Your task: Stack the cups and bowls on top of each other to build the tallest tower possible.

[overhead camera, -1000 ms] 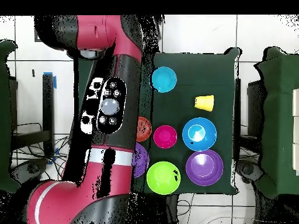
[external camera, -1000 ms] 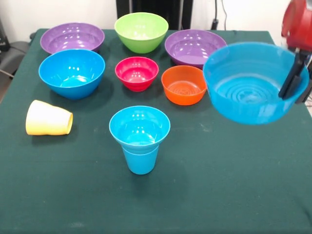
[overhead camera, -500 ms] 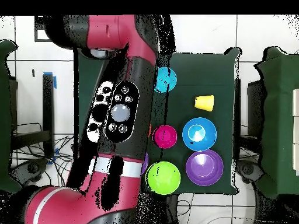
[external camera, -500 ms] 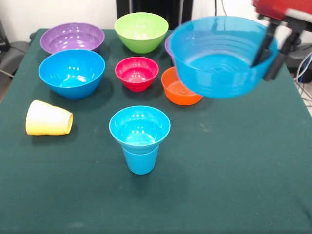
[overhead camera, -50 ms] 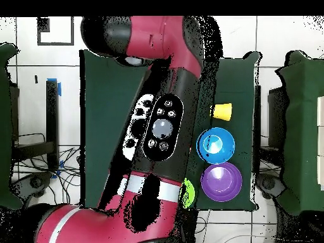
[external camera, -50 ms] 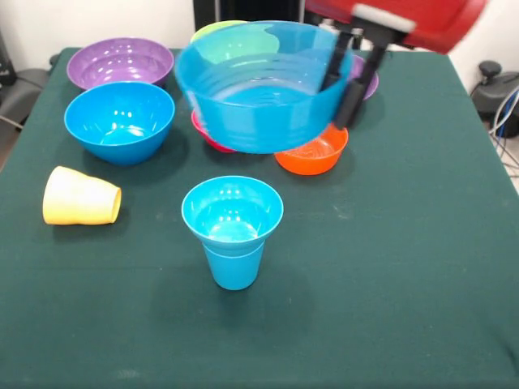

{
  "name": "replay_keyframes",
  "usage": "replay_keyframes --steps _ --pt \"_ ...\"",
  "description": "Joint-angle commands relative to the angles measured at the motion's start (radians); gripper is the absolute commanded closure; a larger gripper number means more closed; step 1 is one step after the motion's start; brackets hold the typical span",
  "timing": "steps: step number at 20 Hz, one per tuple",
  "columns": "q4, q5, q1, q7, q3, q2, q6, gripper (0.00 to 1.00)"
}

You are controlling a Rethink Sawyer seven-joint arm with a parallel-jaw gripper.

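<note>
Overhead, arm (overhead camera, -50 ms: 161, 126) spans the table (external camera, -50 ms: 405, 243), hiding most bowls. Gripper (external camera, -50 ms: 350, 77) clamps the rim of a big blue bowl (external camera, -50 ms: 259, 85), held in air above the pink bowl (external camera, -50 ms: 201, 130) & orange bowl (external camera, -50 ms: 316, 152), w/ green bowl (external camera, -50 ms: 212, 31) behind. Tower (external camera, -50 ms: 233, 231), blue cup w/ one blue bowl in its mouth, stands upright nearer the camera, below the held bowl. Left: purple bowl (external camera, -50 ms: 120, 61), blue bowl (external camera, -50 ms: 119, 120), yellow cup (external camera, -50 ms: 79, 197) on its side.

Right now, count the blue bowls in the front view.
3: one large blue bowl held aloft in the hand, one blue bowl at left, one small blue bowl nested in the blue cup. None appears hidden.
</note>
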State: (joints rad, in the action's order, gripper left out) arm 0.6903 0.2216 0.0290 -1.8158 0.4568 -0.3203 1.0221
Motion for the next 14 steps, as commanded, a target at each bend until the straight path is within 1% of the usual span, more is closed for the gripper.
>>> replay_keyframes --steps 1,6,9,14 --pt "0.169 -0.109 -0.035 0.361 -0.188 -0.038 -0.072 1.0" --pt "0.194 -0.136 -0.059 0.376 -0.249 -0.051 -0.114 1.0" --pt "0.208 -0.153 -0.065 0.365 -0.277 -0.058 -0.132 1.0" --pt "0.205 -0.18 -0.07 0.339 -0.314 -0.057 -0.146 1.0"
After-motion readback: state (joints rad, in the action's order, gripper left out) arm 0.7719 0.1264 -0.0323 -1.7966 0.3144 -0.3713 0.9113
